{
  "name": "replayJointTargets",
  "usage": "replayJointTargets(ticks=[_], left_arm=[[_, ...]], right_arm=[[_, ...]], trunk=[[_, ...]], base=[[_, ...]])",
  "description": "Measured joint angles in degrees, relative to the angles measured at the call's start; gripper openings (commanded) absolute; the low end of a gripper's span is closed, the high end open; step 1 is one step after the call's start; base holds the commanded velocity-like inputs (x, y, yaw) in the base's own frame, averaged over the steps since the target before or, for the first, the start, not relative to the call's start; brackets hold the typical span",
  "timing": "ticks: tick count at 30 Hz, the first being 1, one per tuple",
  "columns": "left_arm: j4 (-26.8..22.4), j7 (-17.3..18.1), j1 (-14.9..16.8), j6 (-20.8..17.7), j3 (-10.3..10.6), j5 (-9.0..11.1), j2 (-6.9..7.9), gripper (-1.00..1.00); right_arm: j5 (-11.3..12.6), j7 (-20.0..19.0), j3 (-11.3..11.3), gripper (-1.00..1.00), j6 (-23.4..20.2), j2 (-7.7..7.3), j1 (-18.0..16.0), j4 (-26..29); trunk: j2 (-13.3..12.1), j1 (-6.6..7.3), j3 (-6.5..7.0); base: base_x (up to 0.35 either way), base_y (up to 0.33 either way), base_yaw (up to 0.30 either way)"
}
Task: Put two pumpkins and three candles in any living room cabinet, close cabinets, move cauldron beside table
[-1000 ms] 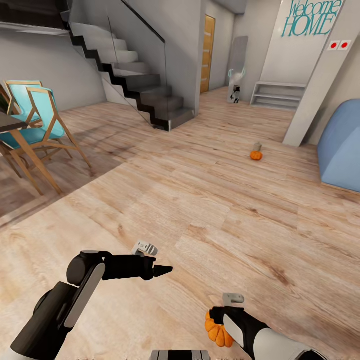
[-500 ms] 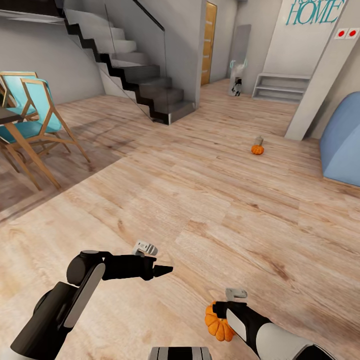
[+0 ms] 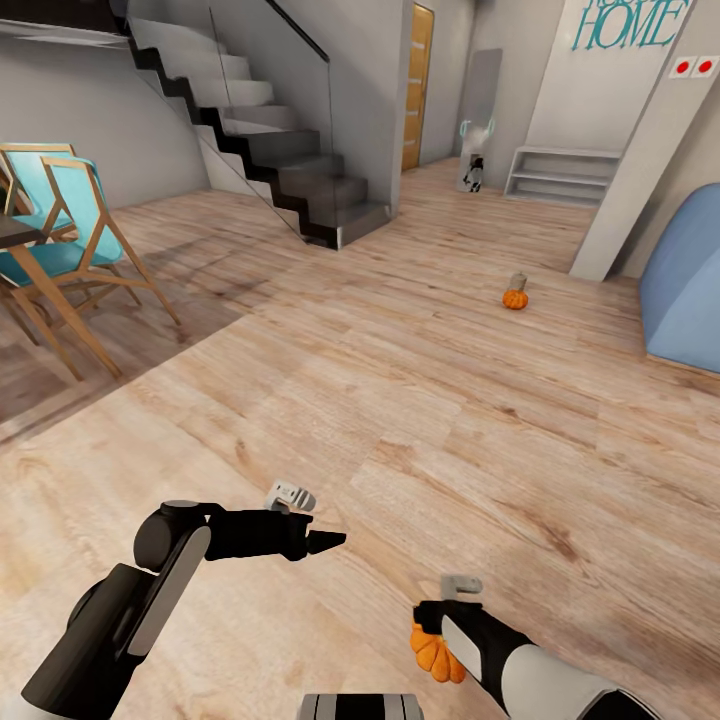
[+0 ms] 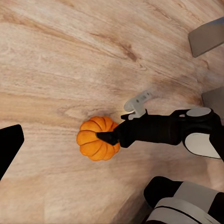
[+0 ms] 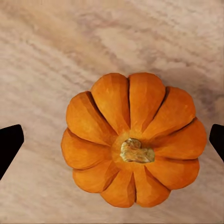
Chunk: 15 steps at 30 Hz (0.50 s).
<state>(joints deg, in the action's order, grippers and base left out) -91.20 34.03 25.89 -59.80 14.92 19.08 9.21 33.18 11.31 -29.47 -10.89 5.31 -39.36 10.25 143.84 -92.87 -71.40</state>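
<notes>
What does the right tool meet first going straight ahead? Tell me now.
The pumpkin, dead centre ahead of the right tool, between its spread fingertips, with wood floor behind it. Gap hard to judge.

This is the open ground floor of a home: a dark staircase (image 3: 265, 150) with a glass balustrade at upper left, teal wooden-framed chairs (image 3: 70, 250), pale plank floor (image 3: 400, 420), a wooden door (image 3: 417, 85), and "HOME" lettering (image 3: 628, 24) on the far wall.

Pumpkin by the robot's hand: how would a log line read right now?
right gripper: open over near pumpkin | left gripper: idle | far pumpkin: on floor
</notes>
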Motion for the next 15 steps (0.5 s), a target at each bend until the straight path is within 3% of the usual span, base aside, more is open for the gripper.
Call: replayJointTargets(ticks=[7, 15], left_arm=[[0.0, 0.05, 0.0, 0.81, 0.07, -0.15, -0.01, 1.0], [0.0, 0.04, 0.0, 1.29, 0.09, -0.15, -0.01, 1.0]], right_arm=[[-0.02, 0.0, -0.01, 1.0, -0.13, -0.16, 0.0, 0.48], [-0.03, 0.0, 0.06, 1.0, -0.13, -0.57, 0.0, 0.35]], trunk=[[0.06, -0.13, -1.1], [0.07, -0.13, -1.11]], base=[[0.0, 0.0, 0.0], [0.0, 0.0, 0.0]])
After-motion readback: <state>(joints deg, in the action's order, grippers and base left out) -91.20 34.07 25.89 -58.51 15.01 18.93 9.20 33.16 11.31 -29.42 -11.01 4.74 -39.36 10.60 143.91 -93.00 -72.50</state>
